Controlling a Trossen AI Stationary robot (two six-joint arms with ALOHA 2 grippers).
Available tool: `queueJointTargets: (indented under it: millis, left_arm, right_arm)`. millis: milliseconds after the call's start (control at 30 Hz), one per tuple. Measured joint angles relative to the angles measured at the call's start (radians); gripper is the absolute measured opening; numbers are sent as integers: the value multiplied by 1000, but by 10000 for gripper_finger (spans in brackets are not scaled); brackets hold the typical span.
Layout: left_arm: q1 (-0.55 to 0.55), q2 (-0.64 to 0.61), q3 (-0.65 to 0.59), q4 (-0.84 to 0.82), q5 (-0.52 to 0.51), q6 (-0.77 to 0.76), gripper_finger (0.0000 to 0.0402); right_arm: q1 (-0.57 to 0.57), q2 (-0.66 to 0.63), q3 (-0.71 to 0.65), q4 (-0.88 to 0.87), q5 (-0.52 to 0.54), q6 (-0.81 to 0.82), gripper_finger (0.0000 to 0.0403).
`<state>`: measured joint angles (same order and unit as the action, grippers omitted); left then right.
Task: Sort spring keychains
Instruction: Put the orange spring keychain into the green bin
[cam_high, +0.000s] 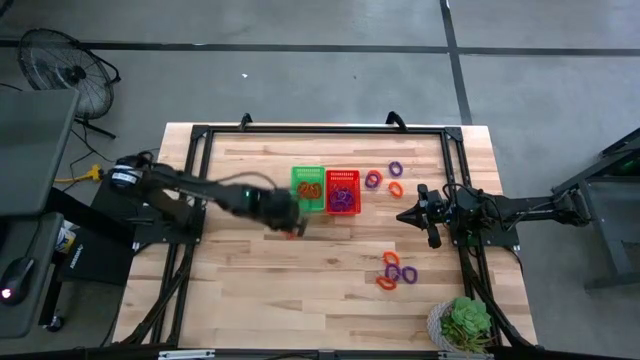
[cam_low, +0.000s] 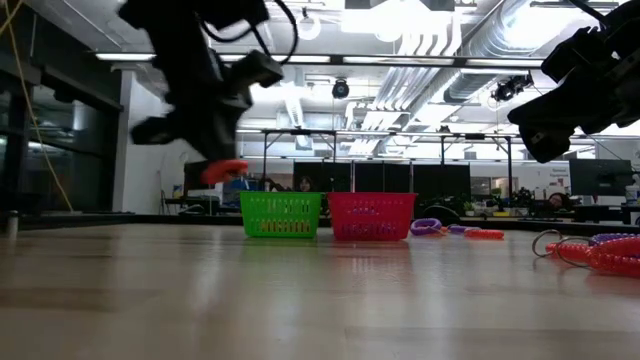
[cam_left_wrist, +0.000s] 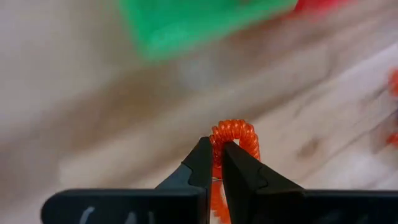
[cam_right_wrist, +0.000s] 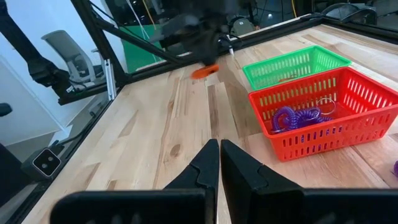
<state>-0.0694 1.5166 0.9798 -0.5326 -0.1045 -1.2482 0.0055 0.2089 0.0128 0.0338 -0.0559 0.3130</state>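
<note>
The left gripper is pinching an orange keychain tight, carrying it toward the green basket at its two o'clock. The right gripper is waiting, closed and empty.

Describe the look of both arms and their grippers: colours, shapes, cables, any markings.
Both arms are dark, slim and jointed. The left arm has a silvery ring near its base and a small green light along it; the right arm is plain black. Black cables loop above the left arm in the low view. The left gripper and right gripper each have two black, wedge-shaped fingers tapering to points.
</note>
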Motion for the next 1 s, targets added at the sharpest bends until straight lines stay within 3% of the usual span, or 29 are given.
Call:
queueJointTargets:
  millis: [233, 500, 733, 1000]
  left_arm:
    - [226, -8, 36, 54, 103, 262, 19]
    - [385, -9, 128, 52, 114, 555, 19]
    - [438, -9, 138, 52, 114, 954, 19]
    - [435, -8, 138, 86, 118, 1178, 19]
  right_arm:
    - [0, 0, 0, 0, 0, 0, 12]
    - [0, 0, 0, 0, 0, 0, 12]
    - [0, 0, 0, 0, 0, 0, 12]
    - [0, 0, 0, 0, 0, 0, 12]
